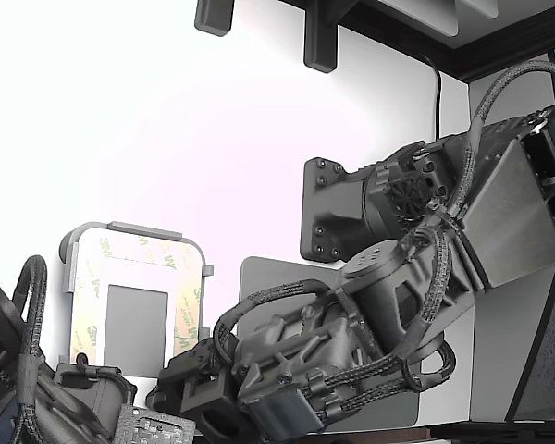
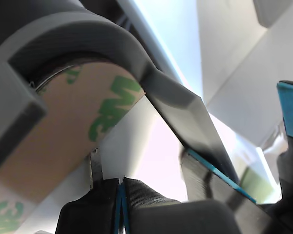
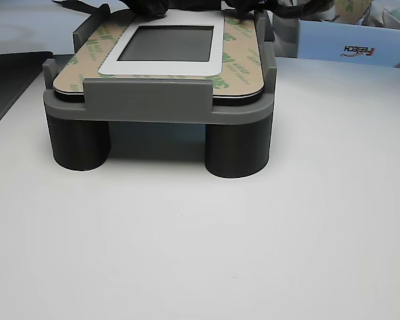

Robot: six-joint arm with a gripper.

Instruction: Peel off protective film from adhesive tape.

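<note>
Lying flat around the grey square (image 3: 165, 43), the protective film (image 3: 240, 60) showed as a peach-tan band with green logos near the top of the other view, framing the white plate (image 3: 217, 63) that sat inside the grey holder (image 3: 153, 100). The holder stood on dark round legs (image 3: 237, 148) on the white table (image 3: 253, 240). The far edge of the film was hidden there behind dark arm parts at the frame's top edge.

In the exterior view the same framed plate stood at lower left, its film (image 1: 183, 296) plain along the top and sides, but the bottom strip was covered by my arm (image 1: 305, 361) and cabling. A plain grey pad (image 1: 268, 273) peeked out behind the arm, mostly blocked.

My wrist view was very close and blurred: the film (image 2: 83, 131) curved under the holder's grey rim (image 2: 63, 39) in the upper left. My gripper (image 2: 121, 195) sat at the bottom of that frame, its dark fingertips (image 2: 141, 192) pressed together with only a thin blue line between them. I could not tell whether any film edge was caught there.
</note>
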